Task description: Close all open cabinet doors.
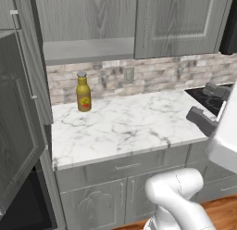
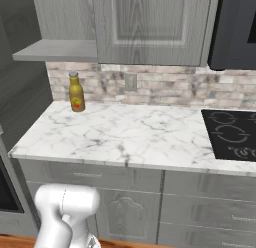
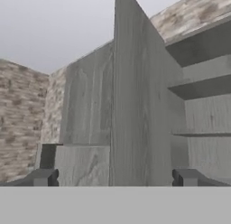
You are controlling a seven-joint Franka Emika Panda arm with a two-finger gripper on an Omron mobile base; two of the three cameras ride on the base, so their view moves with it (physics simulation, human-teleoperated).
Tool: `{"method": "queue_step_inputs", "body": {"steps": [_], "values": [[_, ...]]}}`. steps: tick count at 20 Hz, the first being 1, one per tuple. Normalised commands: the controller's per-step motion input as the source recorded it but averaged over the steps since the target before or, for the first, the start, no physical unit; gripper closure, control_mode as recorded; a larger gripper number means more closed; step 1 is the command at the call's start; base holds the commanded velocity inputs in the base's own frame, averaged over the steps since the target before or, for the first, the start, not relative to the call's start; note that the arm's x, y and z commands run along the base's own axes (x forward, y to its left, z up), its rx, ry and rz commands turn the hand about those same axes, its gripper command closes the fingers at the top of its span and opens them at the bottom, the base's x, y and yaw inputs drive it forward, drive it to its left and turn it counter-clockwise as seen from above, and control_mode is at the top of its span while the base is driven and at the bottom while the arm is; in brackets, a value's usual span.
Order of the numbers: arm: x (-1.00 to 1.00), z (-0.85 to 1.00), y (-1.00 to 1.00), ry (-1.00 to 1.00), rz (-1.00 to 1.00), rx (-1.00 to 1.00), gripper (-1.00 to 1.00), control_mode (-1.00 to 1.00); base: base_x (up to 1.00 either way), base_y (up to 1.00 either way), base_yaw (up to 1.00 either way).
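A big grey wood-grain cabinet door [image 1: 18, 127] hangs open at the left of the left base view, close to the camera. Behind it a narrower grey door panel [image 1: 36, 71] with a slim handle also stands swung out. Beside it the upper cabinet is open, showing a bare shelf [image 1: 88, 50] [image 2: 55, 51]. The upper door to the right [image 1: 180, 20] [image 2: 155, 27] is closed. In the hand view my gripper [image 3: 116, 177] is open, its fingertips [image 3: 45, 177] wide apart, facing a grey door [image 3: 144, 119] seen nearly edge-on, with open shelves [image 3: 203, 83] to its right.
A yellow sauce bottle [image 1: 83, 91] [image 2: 76, 92] stands at the back left of the marble counter [image 1: 125, 127] [image 2: 125, 137]. A black cooktop [image 2: 232, 134] lies to the right. Closed lower doors [image 2: 130, 212] and drawers sit under the counter. A black oven [image 1: 23, 206] is low left.
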Motion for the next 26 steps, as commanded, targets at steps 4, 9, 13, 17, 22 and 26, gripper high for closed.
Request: {"method": "queue_step_inputs", "body": {"steps": [4, 9, 13, 17, 22, 26], "values": [[0.02, -0.02, 0.25, 0.15, 0.0, -0.03, -1.0, -1.0, 0.0, 0.0, 0.0], [0.13, -0.07, 0.09, 0.15, -0.1, -0.02, -1.0, -1.0, 0.0, 0.0, 0.0], [0.21, -0.13, 0.16, 0.1, -0.13, -0.02, -1.0, -1.0, 0.0, 0.0, 0.0], [0.27, -0.07, 0.22, 0.06, -0.12, -0.05, -1.0, -1.0, 0.0, 0.0, 0.0], [0.11, 0.0, 0.36, 0.0, -0.03, -0.05, -1.0, -1.0, 0.0, 0.0, 0.0], [0.03, 0.0, 0.16, 0.0, 0.0, -0.02, -1.0, -1.0, 0.0, 0.0, 0.0]]}}
